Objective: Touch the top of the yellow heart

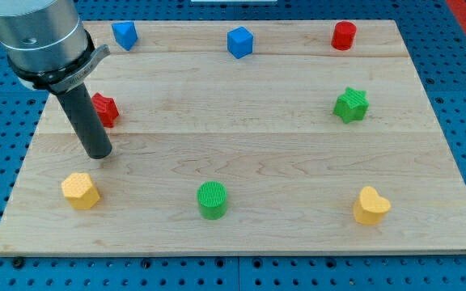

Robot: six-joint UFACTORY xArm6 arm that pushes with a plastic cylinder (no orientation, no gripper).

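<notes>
Task not done, barely started by the look of it. My tip [98, 153] sits on the wooden surface [241, 121] at the view's left, about mid-height. The yellow heart [370, 205] is way over at the view's lower right, near the bottom edge, well apart from my tip. No contact, nothing close to contact.

There is no gripper on this rig, only the straight dark rod, so nothing to read as apart, together or clamped.

What is near my tip: the red block [103, 109], star-like though the rod partly hides it, lies just above my tip and right beside the rod. The other yellow block [80, 191], roughly hexagonal, lies just below and a bit left. That 1 is the wrong yellow; risk of confusion, judging by colour alone.

Between my tip and the heart: the green cylinder [212, 200] sits at bottom centre, roughly on a straight line toward the target. Likely needs passing above it.

Other blocks, all far from the route: 2 blue blocks at the top, 1 at the left [124, 34] and 1 at the centre [239, 42], the red cylinder [344, 35] at top right, the green star [351, 105] at right.

Left to do: cross nearly the whole surface rightward, arrive just above the heart, then come down onto its upper edge. Heart looks upright and undisturbed.
</notes>
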